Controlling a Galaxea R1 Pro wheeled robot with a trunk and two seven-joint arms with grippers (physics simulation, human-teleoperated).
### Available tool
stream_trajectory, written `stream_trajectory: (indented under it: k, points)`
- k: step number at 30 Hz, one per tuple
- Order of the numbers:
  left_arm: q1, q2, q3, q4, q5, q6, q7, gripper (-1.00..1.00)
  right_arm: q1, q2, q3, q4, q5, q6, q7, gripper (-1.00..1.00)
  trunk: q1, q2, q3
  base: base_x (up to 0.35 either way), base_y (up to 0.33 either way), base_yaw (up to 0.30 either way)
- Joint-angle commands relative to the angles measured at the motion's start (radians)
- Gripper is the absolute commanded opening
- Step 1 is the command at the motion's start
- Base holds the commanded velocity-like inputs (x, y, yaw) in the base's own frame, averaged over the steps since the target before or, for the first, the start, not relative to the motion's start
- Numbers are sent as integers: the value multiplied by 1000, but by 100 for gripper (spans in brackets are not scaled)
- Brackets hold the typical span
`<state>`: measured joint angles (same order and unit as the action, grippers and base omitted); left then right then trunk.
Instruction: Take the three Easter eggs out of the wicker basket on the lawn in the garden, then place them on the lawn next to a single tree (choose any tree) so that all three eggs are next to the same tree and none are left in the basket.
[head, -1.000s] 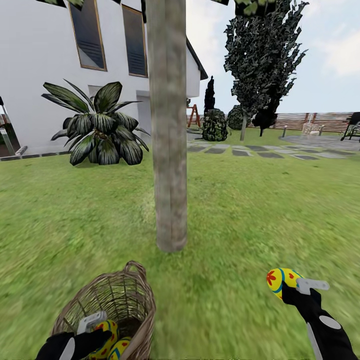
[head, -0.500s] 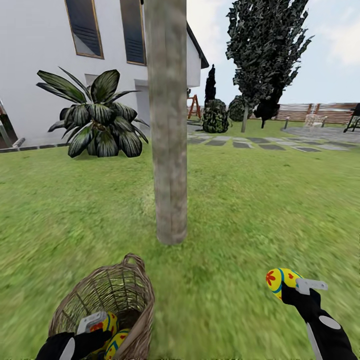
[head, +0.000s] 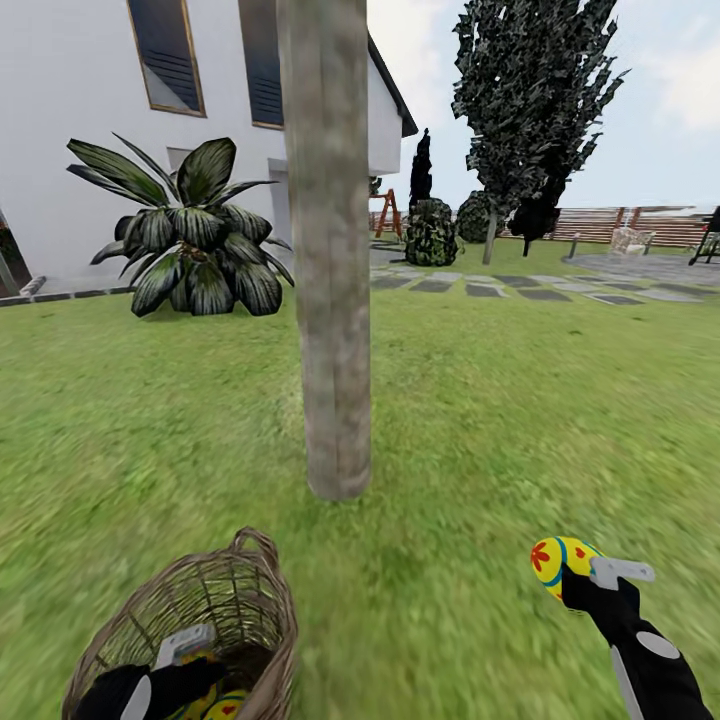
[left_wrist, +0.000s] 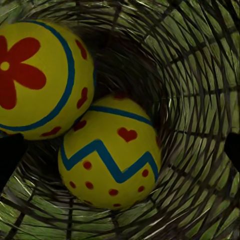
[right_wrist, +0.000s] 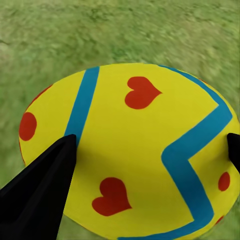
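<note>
Beside the tree (head: 327, 250), the right gripper (head: 575, 578) pinched one egg (head: 555, 563); the left (left_wrist: 120, 150) hung spread inside the basket (head: 250, 600) over two eggs. Next: holding the egg above grass.

Lawn (head: 520, 420): mottled green grass, wide and flat. Standing on it: grey-beige tree trunk (head: 328, 300), centre; brown wicker basket (head: 215, 610) near its foot; broad-leaved palm (head: 190, 240) beside the white house (head: 90, 140); round dark bushes (head: 432, 232) and paving slabs (head: 500, 288) farther back.

Three Easter eggs (right_wrist: 135, 150) (left_wrist: 110, 155) (left_wrist: 37, 77), one wicker basket (head: 255, 590), several trees (head: 330, 300).
</note>
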<state>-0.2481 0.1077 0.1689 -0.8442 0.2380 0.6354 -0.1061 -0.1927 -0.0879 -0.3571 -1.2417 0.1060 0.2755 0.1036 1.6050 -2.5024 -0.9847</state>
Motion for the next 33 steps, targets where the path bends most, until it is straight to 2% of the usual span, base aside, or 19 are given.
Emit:
stream_trajectory:
  k: [1,5,7,11,16,19,23,26,33]
  points:
    - [0,0,2,-1,0,5,-4,100,-1,0,-2,-1,11,5,8,-100,0,0,-1,331,-15,0]
    - [0,0,3,-2,0,6,-4,100,-1,13,-2,-1,12,5,7,-100,0,0,-1,270,-42,0]
    - [0,0,3,-2,-1,6,-4,100,-1,17,-2,-1,12,5,7,-100,0,0,-1,36,-10,0]
    - [0,1,4,-1,0,6,-4,100,-1,18,-2,3,12,6,7,-100,2,-1,-17,3,-1,0]
    - [0,1,4,-1,-1,6,-4,100,-1,20,0,4,12,6,7,-100,2,-1,-17,0,0,0]
    - [0,0,3,-1,-2,7,-3,100,-1,20,0,4,35,5,8,-100,2,-1,-17,0,0,0]
    - [0,0,3,-1,-4,7,-3,100,-1,20,0,4,50,5,8,-100,4,-2,-32,0,0,0]
    - [0,0,3,-1,-4,46,-2,100,-1,22,0,4,50,5,8,-100,5,-3,-44,0,0,0]
    - [0,0,3,-1,-5,50,-1,100,-1,22,0,4,50,5,8,-100,8,-5,-71,0,0,0]
